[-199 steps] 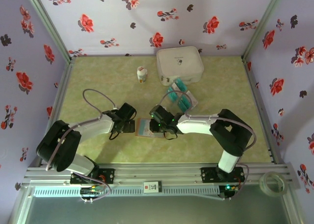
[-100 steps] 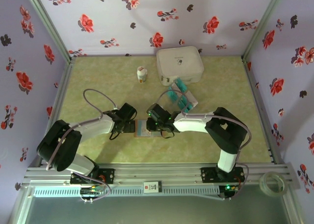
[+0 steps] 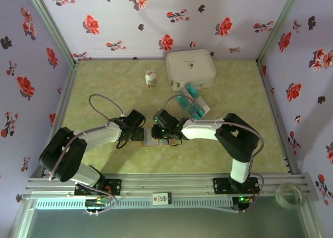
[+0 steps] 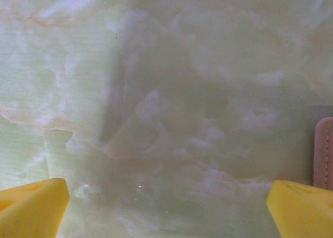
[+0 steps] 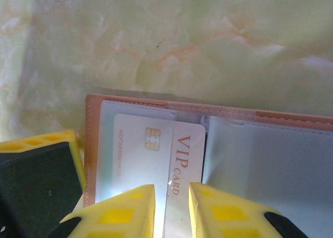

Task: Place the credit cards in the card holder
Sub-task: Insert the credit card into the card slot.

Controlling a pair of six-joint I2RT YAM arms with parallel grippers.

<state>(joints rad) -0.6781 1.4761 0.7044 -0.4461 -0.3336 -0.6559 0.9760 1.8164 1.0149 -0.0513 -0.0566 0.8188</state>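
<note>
Card holder [image 5: 234, 113] lies open, a credit card [image 5: 148, 152] half-pocketed, under my right gripper's parted fingers; my left gripper [image 4: 166, 201] gapes wide.

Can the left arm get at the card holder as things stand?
Probably yes. The left gripper is open right beside the edge of the card holder, nothing between them. The right gripper, slightly open over the holder, could crowd it.

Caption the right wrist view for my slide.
Right fingers hover slightly apart over a credit card marked VIP CARD at a pocket of the open card holder on the green table.
</note>
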